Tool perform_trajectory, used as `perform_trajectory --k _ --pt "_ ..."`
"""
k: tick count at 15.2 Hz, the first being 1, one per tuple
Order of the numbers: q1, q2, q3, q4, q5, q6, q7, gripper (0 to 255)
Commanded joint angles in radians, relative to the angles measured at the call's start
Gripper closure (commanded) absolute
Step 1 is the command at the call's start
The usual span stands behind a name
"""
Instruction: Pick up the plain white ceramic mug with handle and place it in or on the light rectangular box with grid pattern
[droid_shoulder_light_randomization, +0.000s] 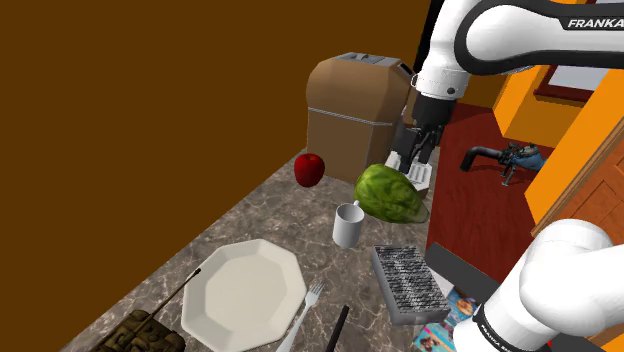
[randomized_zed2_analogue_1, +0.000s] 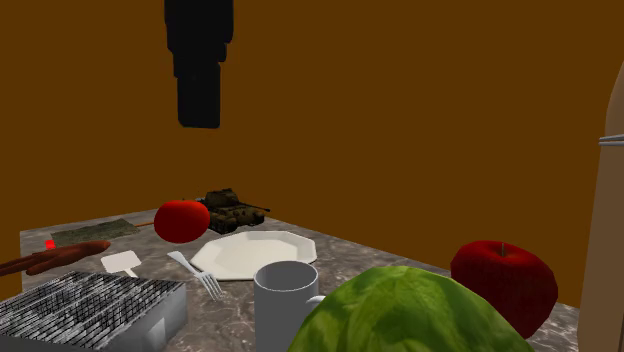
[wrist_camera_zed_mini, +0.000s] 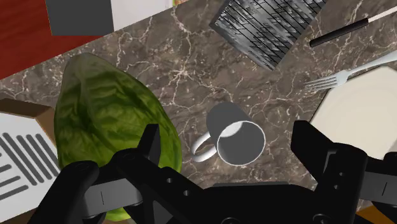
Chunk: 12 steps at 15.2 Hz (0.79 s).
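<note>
Just beside the green melon (wrist_camera_zed_mini: 108, 121) stands the white mug (wrist_camera_zed_mini: 240, 139), upright, long axis vertical, mouth up, handle pointing back at the melon. The gripper (wrist_camera_zed_mini: 228, 143) hangs above it, jaws spread wide, holding nothing. Turning the wrist first should keep the jaws off the handle. The grid box (wrist_camera_zed_mini: 270, 28) lies farther from the melon.

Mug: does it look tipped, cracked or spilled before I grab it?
Nothing stands out. The mug stands upright and empty on the marble counter, its handle turned toward the watermelon, with no crack or spill visible.
</note>
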Motion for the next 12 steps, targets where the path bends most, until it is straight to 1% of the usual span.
perform_trajectory --k 1,6,12 --pt "0.000 0.000 0.000 0.000 0.000 0.000 0.000 0" --pt "0.003 0.060 0.108 -0.088 0.036 0.187 0.147 0" --pt "-0.007 0.209 0.240 -0.130 0.048 0.417 0.333 0"
